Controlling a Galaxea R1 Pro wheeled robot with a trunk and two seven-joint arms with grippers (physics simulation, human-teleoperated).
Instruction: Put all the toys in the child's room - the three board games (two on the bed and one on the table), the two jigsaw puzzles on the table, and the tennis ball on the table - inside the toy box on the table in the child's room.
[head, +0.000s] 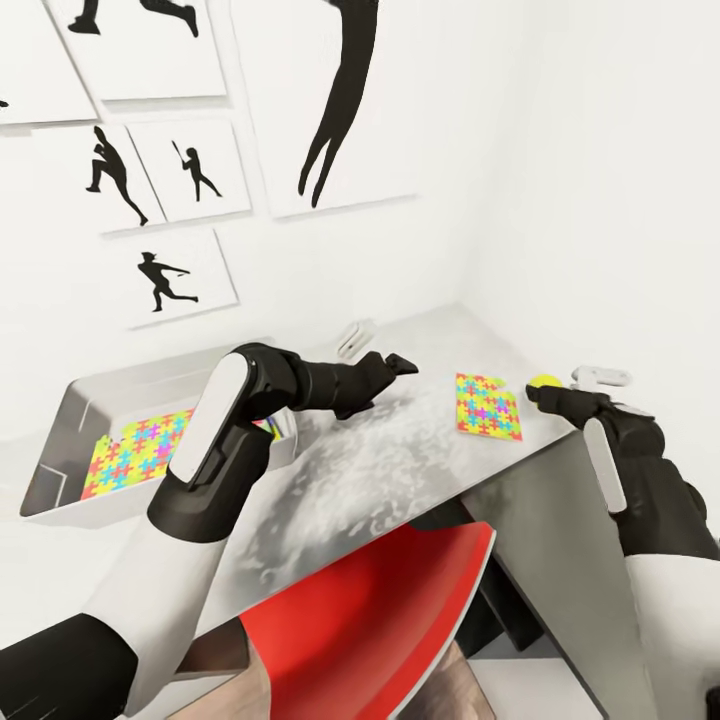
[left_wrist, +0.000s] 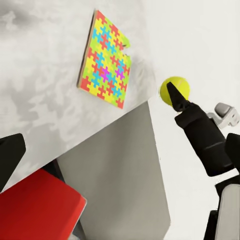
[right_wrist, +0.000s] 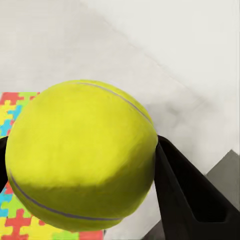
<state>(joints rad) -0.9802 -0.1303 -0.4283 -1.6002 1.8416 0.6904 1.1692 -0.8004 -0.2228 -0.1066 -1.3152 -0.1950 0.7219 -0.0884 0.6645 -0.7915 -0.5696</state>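
With one jigsaw puzzle (head: 135, 450) already lying in the toy box (head: 60, 440) at the left end of the table (head: 380, 470), the job looks partly done. The right gripper (head: 545, 392) is closed around the tennis ball (right_wrist: 82, 157), its dark fingers (right_wrist: 182, 192) pressed to the ball's sides, near the table's right edge. A second jigsaw puzzle (head: 488, 405) lies flat on the tabletop, just beside the ball. The board games cannot be made out, so how many are packed is unclear.

The left gripper (head: 400, 365) hangs over the middle of the table, holding nothing; whether its jaws are apart or together cannot be told. That left arm lies between the ball and the box, so the ball's way across probably needs care. A red chair (head: 380, 620) sits tucked under the near edge, and the wall closes in on the right.
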